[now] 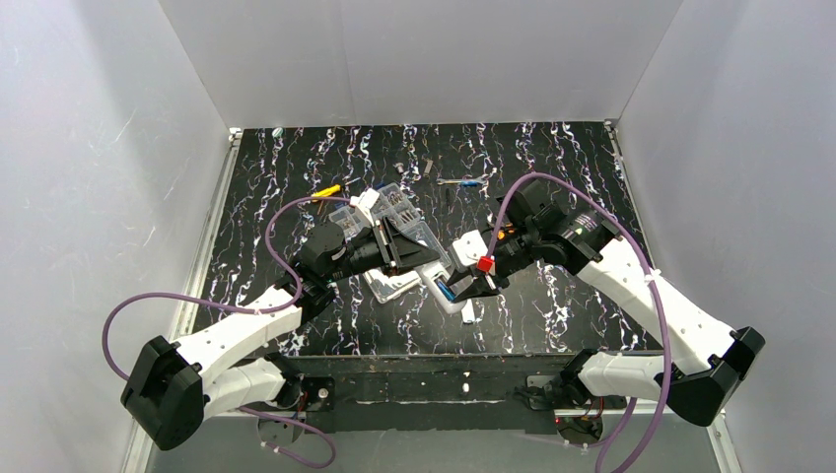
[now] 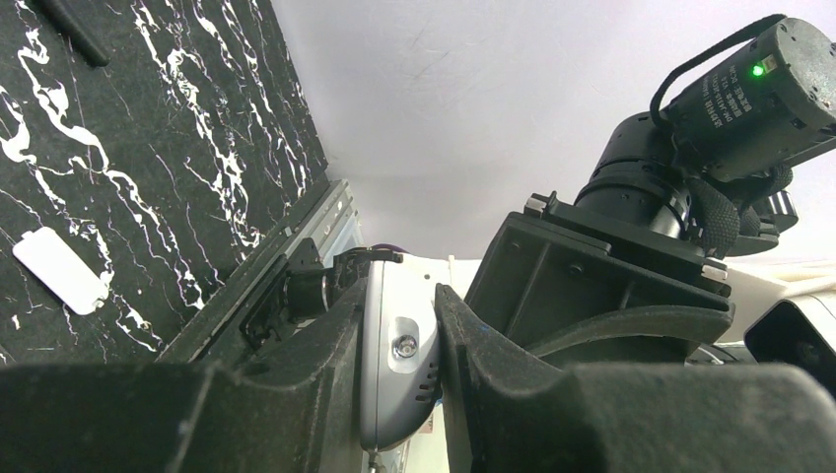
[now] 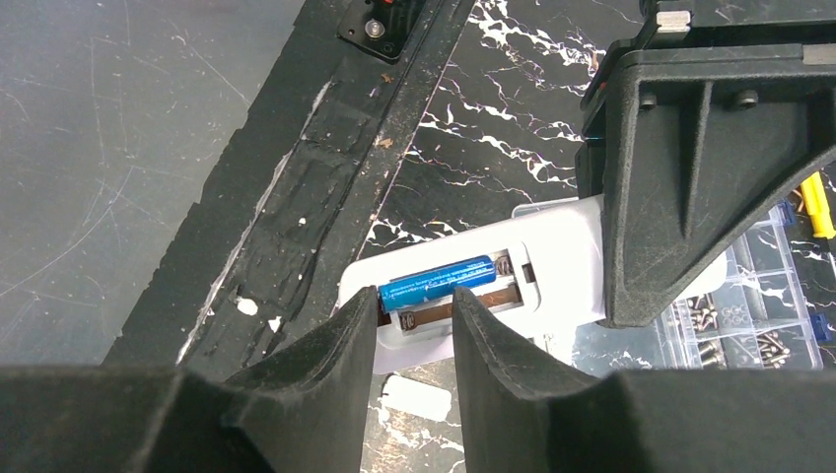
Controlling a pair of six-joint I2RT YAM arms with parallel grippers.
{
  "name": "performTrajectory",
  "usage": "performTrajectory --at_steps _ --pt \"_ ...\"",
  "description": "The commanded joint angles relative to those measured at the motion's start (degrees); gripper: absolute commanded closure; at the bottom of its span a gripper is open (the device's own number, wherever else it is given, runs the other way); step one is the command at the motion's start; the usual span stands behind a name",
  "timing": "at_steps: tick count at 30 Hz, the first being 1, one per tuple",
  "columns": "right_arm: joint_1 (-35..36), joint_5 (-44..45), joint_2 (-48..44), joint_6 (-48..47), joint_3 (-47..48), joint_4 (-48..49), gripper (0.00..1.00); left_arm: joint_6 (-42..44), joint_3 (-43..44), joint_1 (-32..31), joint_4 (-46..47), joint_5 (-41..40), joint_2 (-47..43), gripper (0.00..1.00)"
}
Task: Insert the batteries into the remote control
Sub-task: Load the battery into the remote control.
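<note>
Left wrist view: remote control's sides covered by left gripper [image 2: 394, 305] fingers; we see only narrow strip.

Right wrist view: remote's far end hidden behind left gripper body, near end behind right gripper [image 3: 414, 301] fingers. We make out one battery [image 3: 437, 281]; lower slot partly covered, contents unclear. Clear box [image 3: 759, 296] cut off by right edge.

Top view: small bits [image 1: 431, 168] at far side too small for us to name.

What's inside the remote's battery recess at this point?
One blue battery lies in one slot of the remote. The slot beside it looks empty where visible, but the right gripper hides that slot's near end.
</note>
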Motion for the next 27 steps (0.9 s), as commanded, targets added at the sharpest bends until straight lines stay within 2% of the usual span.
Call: performTrajectory --at_steps 1,27 --pt "0.46 -0.45 0.18 -0.34 -0.34 1.85 0.59 -0.07 1.44 -0.37 4.98 1.15 -1.23 1.00" --pt "0.60 -0.57 2.17 0.31 -0.52 2.61 0.75 -0.23 1.74 -0.37 4.60 1.07 -1.21 1.00"
